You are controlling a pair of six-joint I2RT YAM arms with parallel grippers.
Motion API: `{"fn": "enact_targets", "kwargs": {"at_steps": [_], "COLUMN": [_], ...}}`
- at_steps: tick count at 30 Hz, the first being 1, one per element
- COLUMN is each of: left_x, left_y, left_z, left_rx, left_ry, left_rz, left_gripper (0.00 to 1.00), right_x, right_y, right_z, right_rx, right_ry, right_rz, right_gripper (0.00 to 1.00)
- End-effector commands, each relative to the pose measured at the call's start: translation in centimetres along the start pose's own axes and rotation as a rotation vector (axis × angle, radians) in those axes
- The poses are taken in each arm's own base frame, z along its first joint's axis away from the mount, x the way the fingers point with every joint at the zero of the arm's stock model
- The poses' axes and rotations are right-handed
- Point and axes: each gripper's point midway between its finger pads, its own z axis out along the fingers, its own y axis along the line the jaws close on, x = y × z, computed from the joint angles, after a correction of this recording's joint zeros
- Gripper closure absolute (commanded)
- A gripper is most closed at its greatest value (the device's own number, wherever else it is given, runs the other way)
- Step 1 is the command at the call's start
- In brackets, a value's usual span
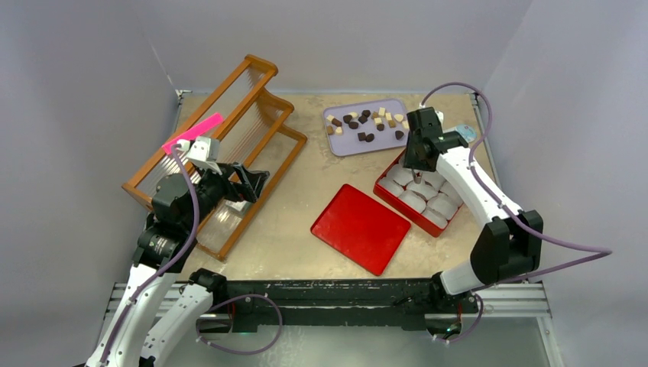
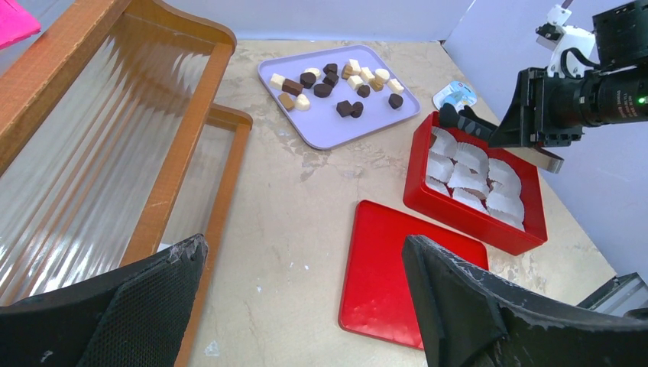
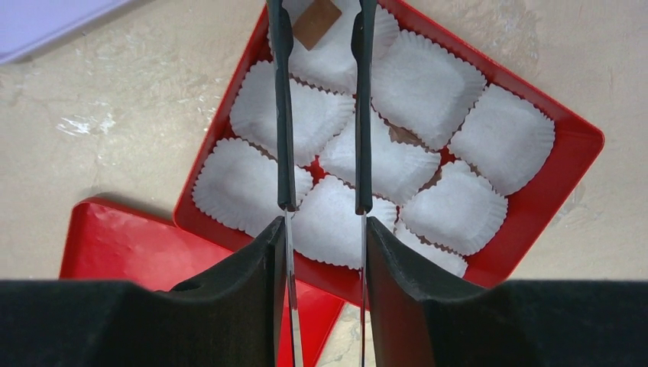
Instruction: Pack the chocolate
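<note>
Several loose pieces of chocolate (image 1: 367, 122), dark brown, mid-brown and cream, lie on a lilac tray (image 1: 340, 145) at the back. Right of the tray is the red box (image 1: 401, 210), lined with white paper cups (image 3: 428, 76). My right gripper (image 3: 325, 229) hangs over the box, shut on a pair of metal tongs (image 3: 284, 115) whose black-tipped arms stand apart. One mid-brown chocolate (image 3: 315, 23) lies in the far cup between those arms, with a gap on each side. My left gripper (image 2: 304, 248) is open and holds nothing, high over the table beside the rack.
The flat red lid (image 1: 361, 227) lies on the table left of the box. A wooden rack with ribbed clear panels (image 1: 229, 115) fills the left side, with a pink strip (image 1: 191, 134) by it. A small blue-and-white item (image 2: 456, 95) lies behind the box.
</note>
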Motion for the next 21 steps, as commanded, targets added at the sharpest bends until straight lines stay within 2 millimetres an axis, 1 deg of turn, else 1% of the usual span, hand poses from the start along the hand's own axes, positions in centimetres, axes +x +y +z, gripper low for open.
{"fn": "enact_targets", "kwargs": {"at_steps": [1,5,9,12,14,21], "left_x": [-0.3,-0.4,-0.4,-0.4,-0.5,-0.4], "left_y": [-0.3,-0.3,-0.3,-0.3,-0.3,-0.5], "left_z": [0.0,-0.1,-0.1,-0.2,-0.2,-0.2], "left_rx": [0.019,0.017,0.018,0.018,0.020,0.031], "left_ry": [-0.019,-0.022,-0.024,-0.026,-0.028,-0.026], "left_rz": [0.017,0.017,0.017,0.018,0.018,0.016], "left_gripper": [0.02,0.02,0.02,0.02,0.02,0.02], "right_x": [-3.7,-6.1,-7.6,-8.6,-8.8,-8.6], "right_y": [0.7,2.7,4.2,4.5,4.6,5.0], "right_z": [-2.6,-3.0,-2.4,-1.5,-0.5,2.6], "right_rx": [-0.059,-0.152,-0.202,-0.185,-0.161,-0.134], "right_ry": [-0.113,-0.172,-0.176,-0.176,-0.143,-0.040], "right_rz": [0.023,-0.012,-0.076,-0.137,-0.181,-0.276], "right_gripper": [0.59,0.59,0.59,0.59,0.59,0.57]}}
